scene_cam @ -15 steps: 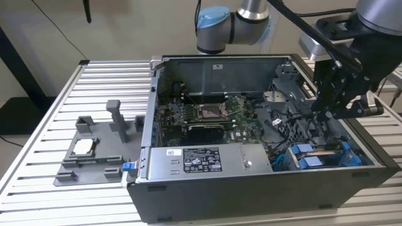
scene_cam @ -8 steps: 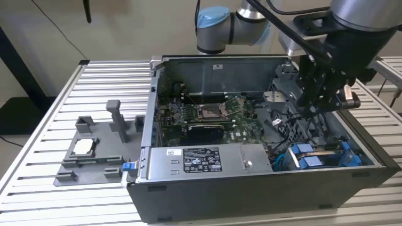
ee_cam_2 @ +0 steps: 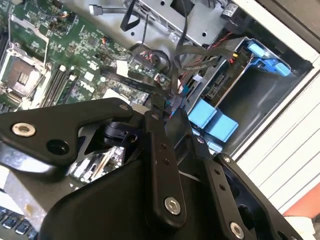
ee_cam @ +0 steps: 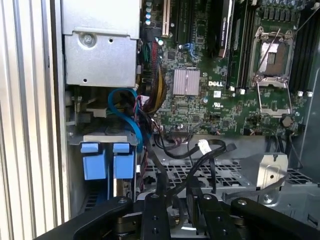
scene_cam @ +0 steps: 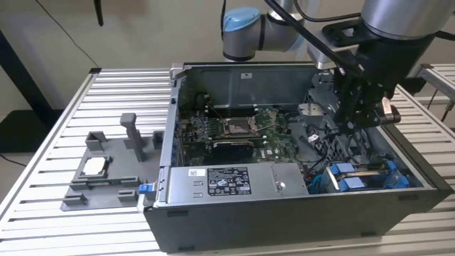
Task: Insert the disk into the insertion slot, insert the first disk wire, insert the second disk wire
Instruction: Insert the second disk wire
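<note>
The disk [scene_cam: 350,183], in its bright blue frame, sits in the insertion slot [ee_cam: 100,136] at the case's front corner on the exterior view's right. Its two blue end tabs [ee_cam: 107,165] face outwards and also show in the second wrist view [ee_cam_2: 212,120]. My gripper [scene_cam: 357,127] reaches down into the case, just behind the slot. In both wrist views it [ee_cam: 180,197] [ee_cam_2: 167,114] is part open around a black disk wire [ee_cam: 200,152] that loops over the metal cage. The wire's end between the fingers is hidden.
The green motherboard [scene_cam: 242,133] with its square CPU socket [ee_cam: 272,55] covers part of the case floor. A grey labelled power-supply box [scene_cam: 227,182] lies along the front. A blue cable [ee_cam: 125,117] and other loose wires crowd beside the slot. A grey fixture [scene_cam: 106,170] stands on the slatted table [scene_cam: 42,213].
</note>
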Robot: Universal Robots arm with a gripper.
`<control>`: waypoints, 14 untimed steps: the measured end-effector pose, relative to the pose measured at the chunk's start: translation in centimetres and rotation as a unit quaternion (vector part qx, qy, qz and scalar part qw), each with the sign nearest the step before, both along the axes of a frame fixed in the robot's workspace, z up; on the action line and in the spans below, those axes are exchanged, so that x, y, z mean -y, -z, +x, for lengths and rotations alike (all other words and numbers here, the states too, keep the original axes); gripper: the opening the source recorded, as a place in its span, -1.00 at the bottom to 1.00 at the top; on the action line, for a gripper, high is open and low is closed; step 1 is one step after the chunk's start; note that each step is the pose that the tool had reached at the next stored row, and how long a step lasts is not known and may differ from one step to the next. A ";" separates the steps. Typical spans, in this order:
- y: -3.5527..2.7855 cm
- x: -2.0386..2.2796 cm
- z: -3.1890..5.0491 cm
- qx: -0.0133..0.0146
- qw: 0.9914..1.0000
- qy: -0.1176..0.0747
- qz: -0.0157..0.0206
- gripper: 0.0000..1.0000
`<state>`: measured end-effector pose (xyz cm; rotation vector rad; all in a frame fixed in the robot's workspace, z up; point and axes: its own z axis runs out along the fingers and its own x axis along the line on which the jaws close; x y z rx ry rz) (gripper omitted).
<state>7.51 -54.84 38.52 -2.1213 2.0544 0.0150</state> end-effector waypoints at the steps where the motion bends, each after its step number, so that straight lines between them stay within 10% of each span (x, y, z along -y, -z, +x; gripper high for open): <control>1: 0.04 -0.01 0.00 0.000 1.000 -0.001 -0.005 -0.40; 14: 0.31 -0.48 -0.17 0.004 0.999 -0.010 -0.043 -0.40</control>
